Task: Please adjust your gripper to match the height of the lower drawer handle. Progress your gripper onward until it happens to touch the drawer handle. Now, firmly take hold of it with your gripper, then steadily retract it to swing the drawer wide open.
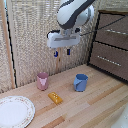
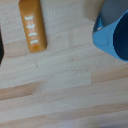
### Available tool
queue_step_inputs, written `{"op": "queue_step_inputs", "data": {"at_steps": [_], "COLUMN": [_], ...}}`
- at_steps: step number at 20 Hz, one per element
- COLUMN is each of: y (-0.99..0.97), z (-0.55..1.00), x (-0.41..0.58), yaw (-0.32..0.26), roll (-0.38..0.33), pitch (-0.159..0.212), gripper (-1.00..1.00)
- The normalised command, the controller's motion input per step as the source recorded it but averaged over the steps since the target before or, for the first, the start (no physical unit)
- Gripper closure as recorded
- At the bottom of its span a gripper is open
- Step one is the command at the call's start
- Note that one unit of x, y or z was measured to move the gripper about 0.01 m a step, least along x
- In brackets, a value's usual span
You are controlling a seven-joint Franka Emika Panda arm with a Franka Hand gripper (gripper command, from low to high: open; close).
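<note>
Plate (image 1: 15, 111) sits nearest cam; gripper (image 1: 62, 52) (fingers fully apart, holding nothing) hangs well apart from lower drawer handle (image 1: 108, 61) toward the exterior view's left, drawer (image 1: 111, 59) shut, so nothing done yet.

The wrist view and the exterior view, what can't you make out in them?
- Gripper: visibly open in the exterior view; in the wrist view it is not visible.
- Lower drawer handle: not visible in the wrist view.
- Blue cup: cut off by the wrist view's edge.
</note>
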Motion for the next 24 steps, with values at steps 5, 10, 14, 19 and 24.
{"op": "queue_step_inputs", "data": {"at_steps": [5, 10, 14, 19, 24], "y": [-0.16, -0.25, -0.26, -0.32, -0.39], "z": [0.0, 0.0, 0.0, -0.04, -0.04], "x": [-0.056, -0.02, -0.001, -0.003, -0.003], "yaw": [0.137, 0.09, 0.078, 0.078, 0.071], "roll": [-0.299, -0.375, -0.375, -0.375, -0.375], "pitch": [-0.02, 0.0, 0.0, 0.0, 0.0], "gripper": [-1.0, -1.0, -1.0, -1.0, -1.0]}}
